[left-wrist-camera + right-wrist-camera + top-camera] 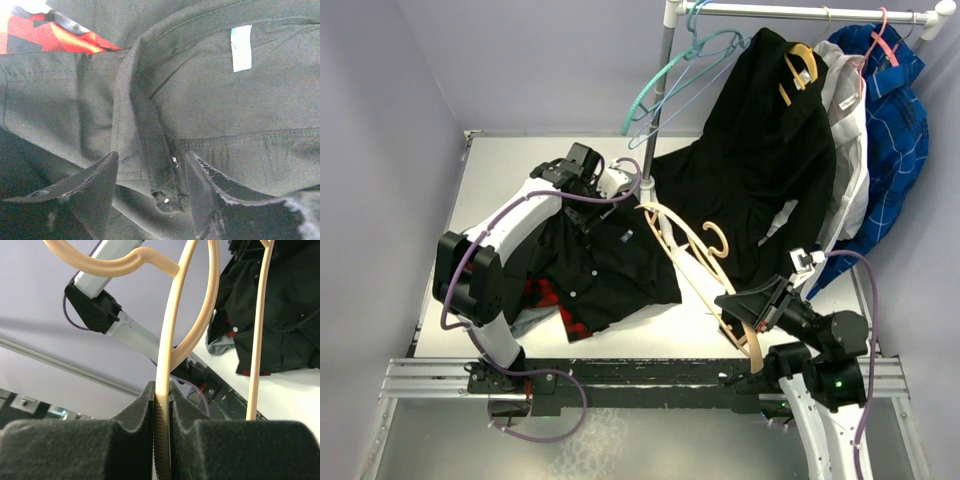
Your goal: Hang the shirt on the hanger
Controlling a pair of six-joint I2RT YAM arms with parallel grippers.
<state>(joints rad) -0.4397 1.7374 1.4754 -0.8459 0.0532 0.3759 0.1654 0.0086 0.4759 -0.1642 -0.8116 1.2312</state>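
Shirt (610, 262) lies flat on table (500, 160), mid-left. Hanger (685, 250) is up at its right edge, R gripper (162, 405) clamped on the wood. L gripper (150, 170) has jaws apart astride collar (145, 115). Imo pinch one layer only, near label (241, 48).

The top external camera looked down from above and behind the arm bases, far enough to hold the whole table (660, 325). The left wrist camera hung very close over the shirt (225, 110), facing down past the left pincer (152, 157). The right wrist camera looked up from the right pincer (161, 395) along the hanger (163, 355) toward the left arm (100, 310). All three shared the shirt; top and right wrist shared the hanger.
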